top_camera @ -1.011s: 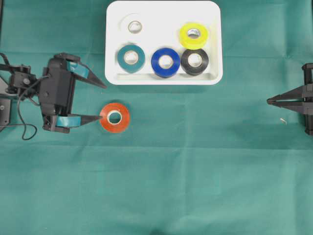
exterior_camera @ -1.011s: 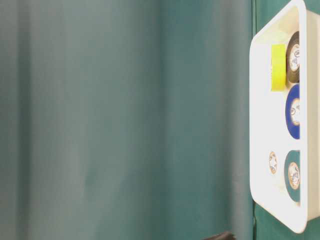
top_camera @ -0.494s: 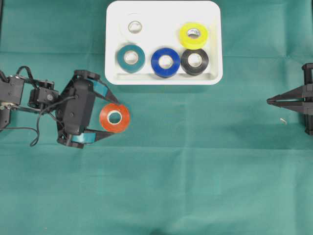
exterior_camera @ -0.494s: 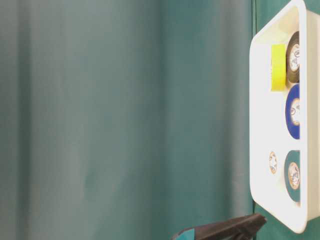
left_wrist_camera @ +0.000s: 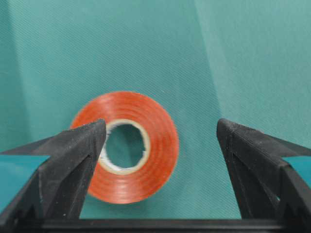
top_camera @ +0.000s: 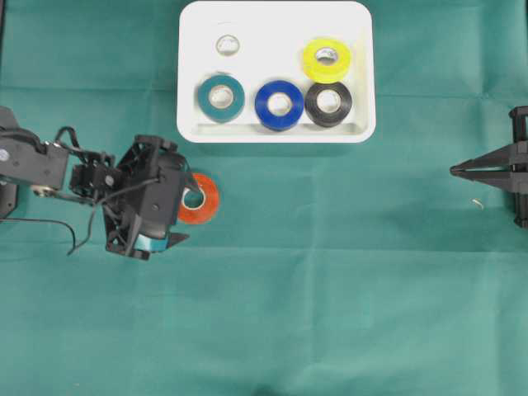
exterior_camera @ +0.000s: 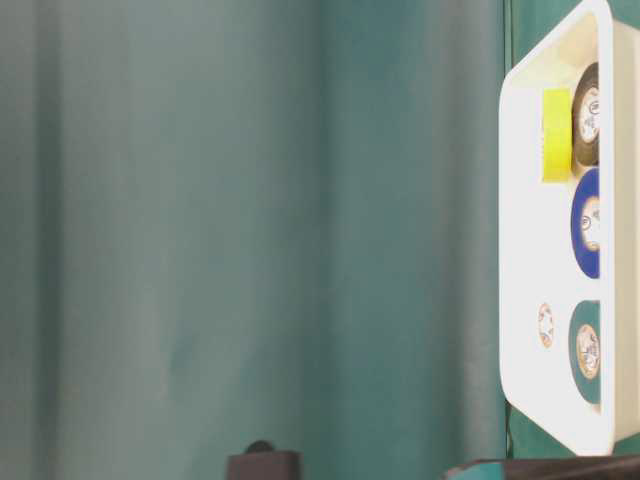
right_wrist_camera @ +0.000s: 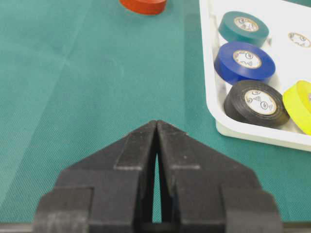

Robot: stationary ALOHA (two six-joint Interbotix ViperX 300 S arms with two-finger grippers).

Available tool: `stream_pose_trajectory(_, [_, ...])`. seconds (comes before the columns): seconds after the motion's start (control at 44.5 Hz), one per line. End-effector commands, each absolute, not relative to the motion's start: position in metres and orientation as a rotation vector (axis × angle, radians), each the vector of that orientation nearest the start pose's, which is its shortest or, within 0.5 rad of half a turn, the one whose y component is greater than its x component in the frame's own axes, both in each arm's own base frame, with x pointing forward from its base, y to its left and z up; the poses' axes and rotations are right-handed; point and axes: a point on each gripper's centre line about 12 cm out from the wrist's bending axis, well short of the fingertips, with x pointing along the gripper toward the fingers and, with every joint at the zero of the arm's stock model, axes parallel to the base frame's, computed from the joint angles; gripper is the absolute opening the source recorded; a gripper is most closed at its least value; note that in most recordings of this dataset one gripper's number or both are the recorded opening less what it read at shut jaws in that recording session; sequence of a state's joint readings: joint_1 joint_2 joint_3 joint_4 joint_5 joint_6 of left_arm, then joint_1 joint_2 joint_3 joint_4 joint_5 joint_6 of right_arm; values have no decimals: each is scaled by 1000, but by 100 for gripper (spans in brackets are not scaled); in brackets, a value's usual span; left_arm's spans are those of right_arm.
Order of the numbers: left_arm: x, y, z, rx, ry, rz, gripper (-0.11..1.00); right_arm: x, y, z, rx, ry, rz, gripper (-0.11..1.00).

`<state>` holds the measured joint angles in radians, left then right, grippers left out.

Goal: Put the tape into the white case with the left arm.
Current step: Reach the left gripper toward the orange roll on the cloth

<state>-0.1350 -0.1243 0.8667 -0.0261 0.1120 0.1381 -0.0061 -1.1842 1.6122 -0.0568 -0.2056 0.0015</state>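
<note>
An orange-red tape [top_camera: 203, 200] lies flat on the green cloth, below the left corner of the white case [top_camera: 276, 136]. My left gripper [top_camera: 188, 208] hangs over the roll's left side, pointing down, and hides part of it. In the left wrist view the left gripper [left_wrist_camera: 160, 125] is open wide. The tape [left_wrist_camera: 156, 155] lies between the fingers, nearer the left one, whose tip [left_wrist_camera: 82, 145] overlaps the roll's left edge. My right gripper [top_camera: 454, 171] is shut at the far right, empty, as its own view shows [right_wrist_camera: 156, 124].
The case holds a white roll [top_camera: 224, 43], teal roll [top_camera: 220, 97], blue roll [top_camera: 279, 104], black roll [top_camera: 328, 102] and yellow roll [top_camera: 327, 58]. Its near rim [right_wrist_camera: 252, 133] lies to the left of the right gripper. Green cloth [top_camera: 330, 289] covers the table.
The left arm has swung right and tipped down over the orange-red tape, so its open fingers now straddle the roll. The tape and the right gripper have not moved.
</note>
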Motion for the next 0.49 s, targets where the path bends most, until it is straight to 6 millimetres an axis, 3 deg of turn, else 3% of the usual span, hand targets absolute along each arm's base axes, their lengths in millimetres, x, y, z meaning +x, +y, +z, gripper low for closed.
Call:
stream_pose_trajectory(0.0, [325, -48, 143, 164, 833, -186, 97, 134, 1, 148, -75, 210, 18, -9])
stream_pose_trajectory(0.472, [329, -50, 128, 159, 875, -186, 96, 134, 1, 148, -74, 210, 19, -9])
